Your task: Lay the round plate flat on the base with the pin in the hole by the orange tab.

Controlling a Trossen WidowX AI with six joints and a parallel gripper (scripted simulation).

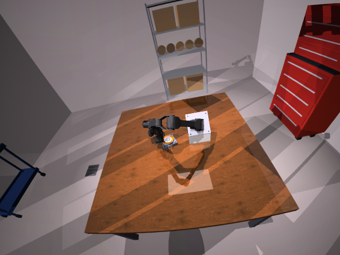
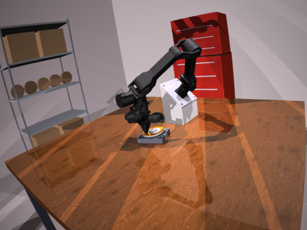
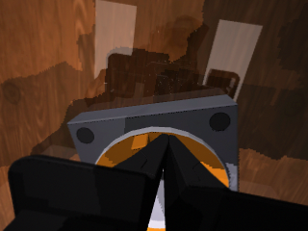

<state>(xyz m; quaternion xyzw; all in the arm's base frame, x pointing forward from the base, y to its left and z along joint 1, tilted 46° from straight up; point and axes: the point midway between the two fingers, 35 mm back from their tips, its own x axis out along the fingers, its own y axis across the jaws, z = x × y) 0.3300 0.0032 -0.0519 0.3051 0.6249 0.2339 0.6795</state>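
Plainly unlettered plate point(image 2: 155, 131) under closed fingers point(image 2: 146, 131)

A round plate with an orange rim and pale grey centre point(image 2: 155, 130) lies on a square grey base point(image 2: 153, 138). It sits tilted, raised at the far side.

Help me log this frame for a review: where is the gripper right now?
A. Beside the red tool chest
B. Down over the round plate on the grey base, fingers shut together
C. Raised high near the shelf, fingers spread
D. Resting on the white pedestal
B. The gripper points down at the round plate on the grey base, its fingers pressed together with nothing between them.
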